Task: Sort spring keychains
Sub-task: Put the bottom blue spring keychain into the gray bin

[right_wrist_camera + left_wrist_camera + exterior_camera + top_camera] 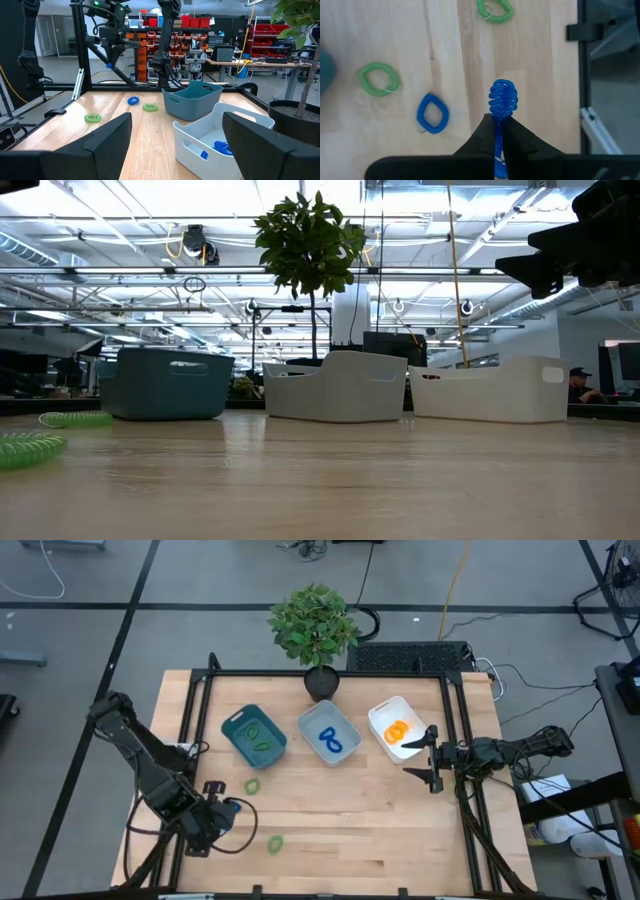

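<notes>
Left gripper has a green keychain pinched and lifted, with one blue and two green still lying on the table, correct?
Not quite: the left wrist view shows the left gripper shut on a blue spring keychain, not green. The rest holds: one blue keychain and two green keychains lie on the table.

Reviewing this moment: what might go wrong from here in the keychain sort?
The left gripper pinches the blue coiled plastic keychain only at one end, so it may slip out in transit. The grey-blue rectangular bin sits close beside the teal rectangular bin, so a loose drop could land wrong.
</notes>
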Controlling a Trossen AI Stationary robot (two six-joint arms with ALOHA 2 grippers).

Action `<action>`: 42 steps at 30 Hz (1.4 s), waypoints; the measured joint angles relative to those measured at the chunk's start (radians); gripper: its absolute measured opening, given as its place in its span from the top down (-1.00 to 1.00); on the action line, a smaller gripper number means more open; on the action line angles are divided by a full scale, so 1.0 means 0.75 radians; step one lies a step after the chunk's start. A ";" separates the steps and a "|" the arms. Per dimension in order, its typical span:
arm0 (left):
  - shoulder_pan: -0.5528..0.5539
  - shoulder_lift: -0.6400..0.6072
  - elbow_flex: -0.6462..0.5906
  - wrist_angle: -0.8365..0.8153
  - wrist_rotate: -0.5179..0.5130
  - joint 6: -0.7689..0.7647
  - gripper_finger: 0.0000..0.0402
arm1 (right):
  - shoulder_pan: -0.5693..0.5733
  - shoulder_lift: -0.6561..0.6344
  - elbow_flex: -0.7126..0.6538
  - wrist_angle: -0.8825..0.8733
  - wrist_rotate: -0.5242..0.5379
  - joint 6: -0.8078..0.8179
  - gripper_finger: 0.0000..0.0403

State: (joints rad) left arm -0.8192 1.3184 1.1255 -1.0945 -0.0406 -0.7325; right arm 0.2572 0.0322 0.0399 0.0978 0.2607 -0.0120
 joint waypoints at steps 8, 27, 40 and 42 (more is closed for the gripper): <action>0.117 -0.003 0.000 -0.022 -0.059 0.031 0.95 | 0.000 0.000 0.000 0.002 0.000 0.000 -0.48; 0.800 0.389 0.579 -0.271 -0.098 0.739 0.95 | 0.000 0.000 0.000 0.003 -0.001 0.000 -0.48; 1.098 0.803 1.023 -0.326 -0.186 1.210 0.95 | 0.000 -0.001 0.000 0.003 -0.001 0.000 -0.48; 1.131 0.855 1.076 -0.316 -0.222 1.255 0.95 | 0.000 -0.001 0.000 0.003 -0.001 0.000 -0.48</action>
State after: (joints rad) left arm 0.0289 1.9594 1.9325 -1.3313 -0.2069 0.2088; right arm 0.2570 0.0319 0.0400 0.0998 0.2604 -0.0120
